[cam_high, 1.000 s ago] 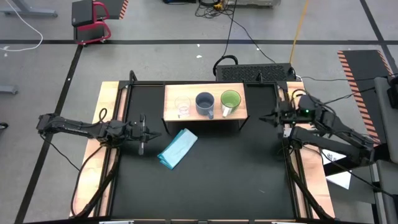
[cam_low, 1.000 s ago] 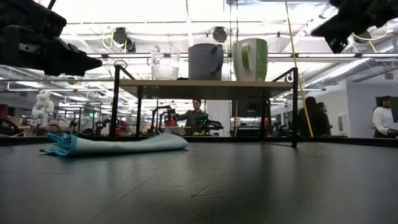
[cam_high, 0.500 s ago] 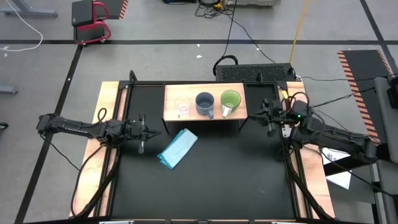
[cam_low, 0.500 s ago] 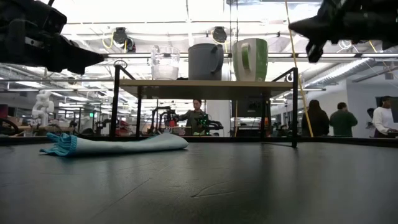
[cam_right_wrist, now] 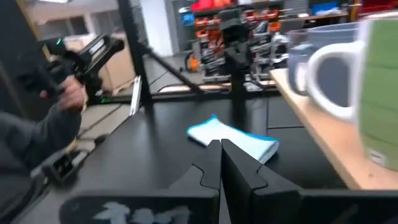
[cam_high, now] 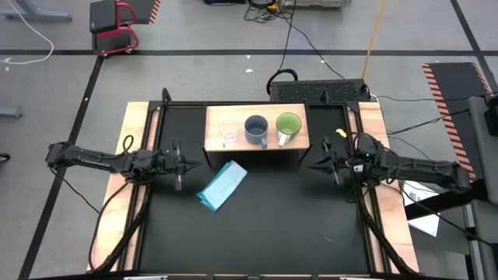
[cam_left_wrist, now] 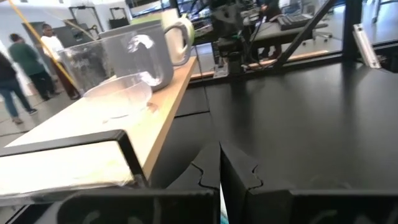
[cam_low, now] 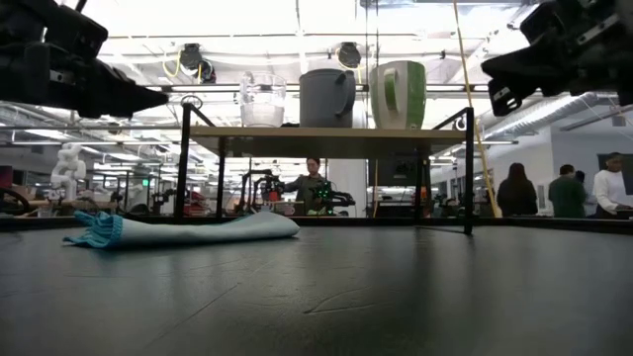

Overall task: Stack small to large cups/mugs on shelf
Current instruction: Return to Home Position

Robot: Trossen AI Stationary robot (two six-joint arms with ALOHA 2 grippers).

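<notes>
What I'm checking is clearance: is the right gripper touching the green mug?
Apart. High view: a wide gap separates the right gripper, beside the shelf, from the green mug.

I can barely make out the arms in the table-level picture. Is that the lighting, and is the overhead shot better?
Low view: bright ceiling lights behind turn the left gripper and right gripper into dark silhouettes, though the lime-green mug keeps its colour. High view: even light, shelf and blue cloth clear against the black table.
</notes>
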